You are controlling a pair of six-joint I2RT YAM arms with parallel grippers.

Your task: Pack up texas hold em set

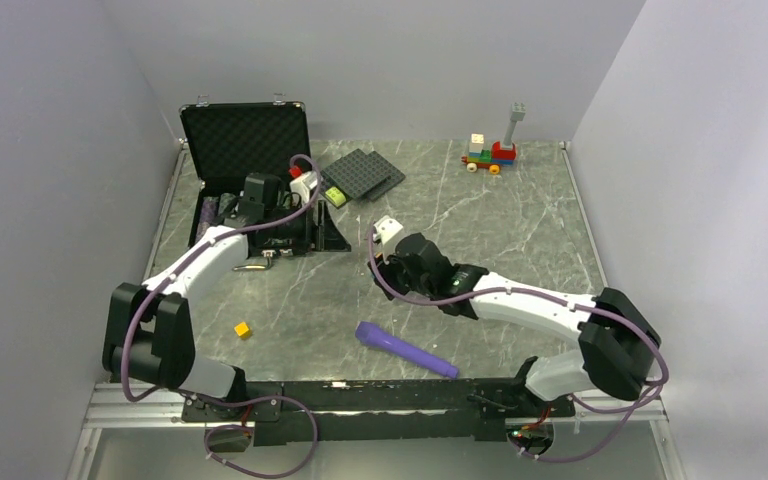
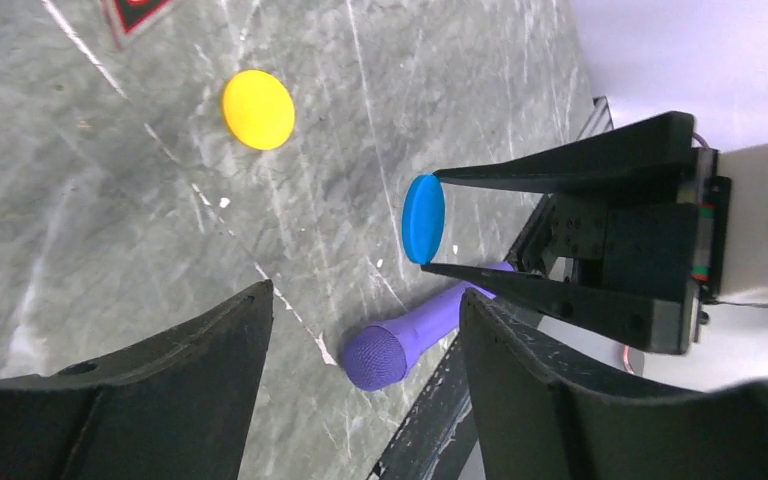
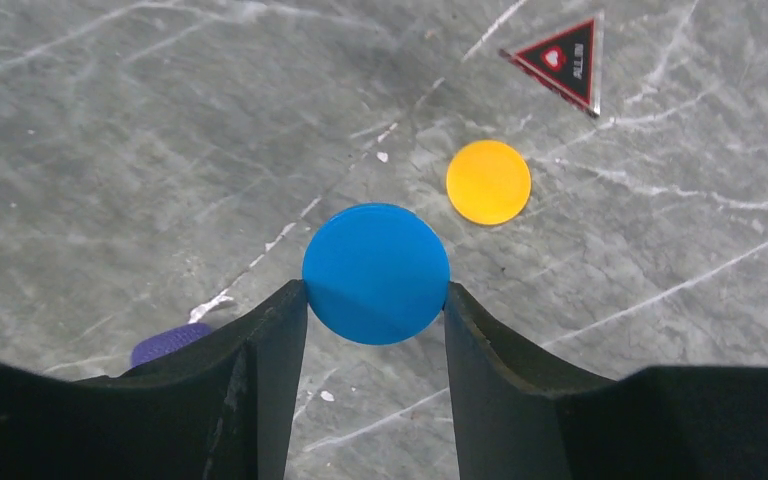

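While the purple cylinder (image 1: 405, 349) lies near the front edge of the table (image 1: 520, 230), off to one side of the work, the right arm stretches low from its base toward the middle. Its right end effector (image 3: 373, 290) is closed to about a disc's width and pinches the blue disc (image 3: 375, 272) by its rim, between the very tips of the fingers. The disc looks to hang clear of the stone. With so little finger on it, I would say the carry should be slow and level, with no wrist roll, and the release made only once the left end effector has hold of the disc. Just beyond the grip, the yellow disc (image 3: 488, 181) lies flat on the table, and the red-edged black triangle (image 3: 563, 60) lies farther on, both yet to be packed. At the far left the black case (image 1: 245, 140) stands with its lid raised. The left arm bends up to its front edge, and its left end effector (image 2: 362, 305) is spread wide and holding nothing, turned back toward the other arm. It would do well to come to the blue disc and take it from the right end effector.
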